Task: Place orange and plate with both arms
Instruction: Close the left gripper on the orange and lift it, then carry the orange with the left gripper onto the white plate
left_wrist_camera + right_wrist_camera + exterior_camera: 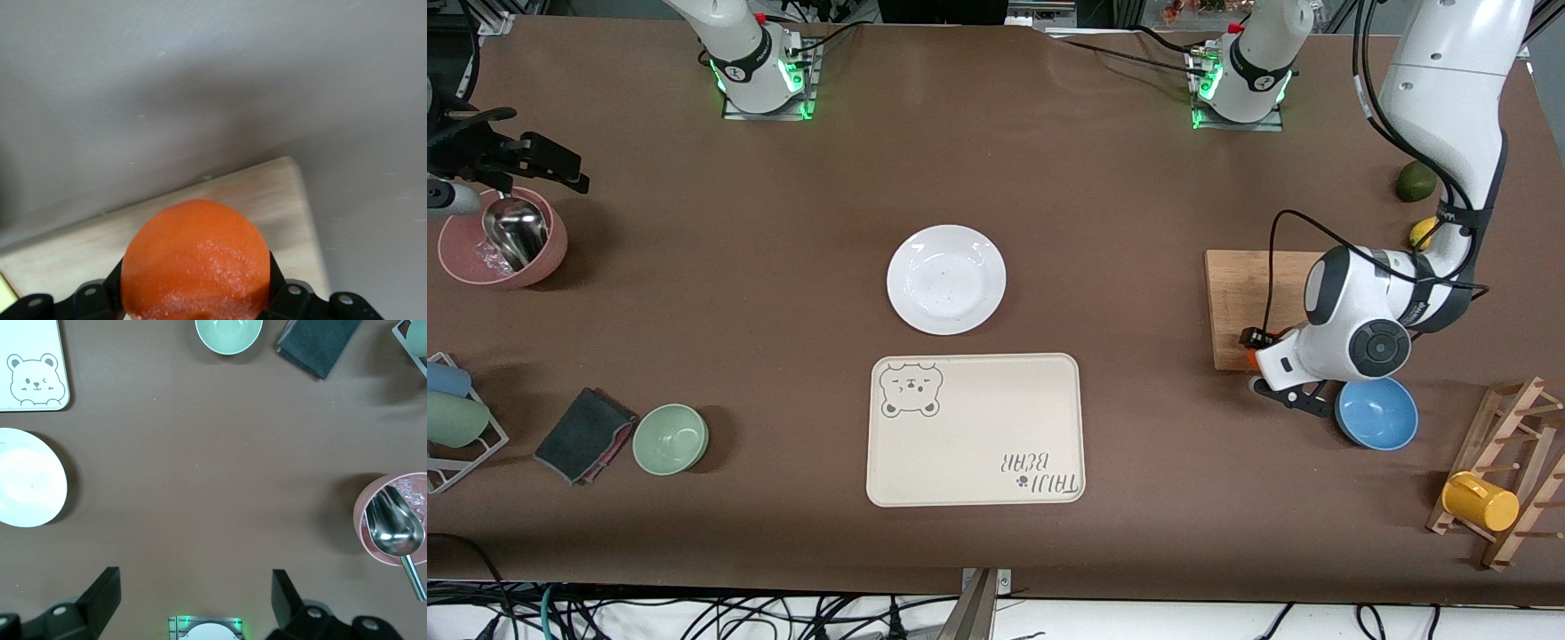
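Left pincer (197, 303) clamps the orange (197, 260), mostly hidden from front.

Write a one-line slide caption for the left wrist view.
Left gripper shut on the orange over the wooden board.

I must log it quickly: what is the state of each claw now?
Left claw: closed on the small round bright orange fruit.
Right claw: open, holding nothing.

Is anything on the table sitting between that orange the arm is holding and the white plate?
Nothing visible: the left gripper holds the orange over the wooden cutting board, and only bare brown table lies between the board and the plate.
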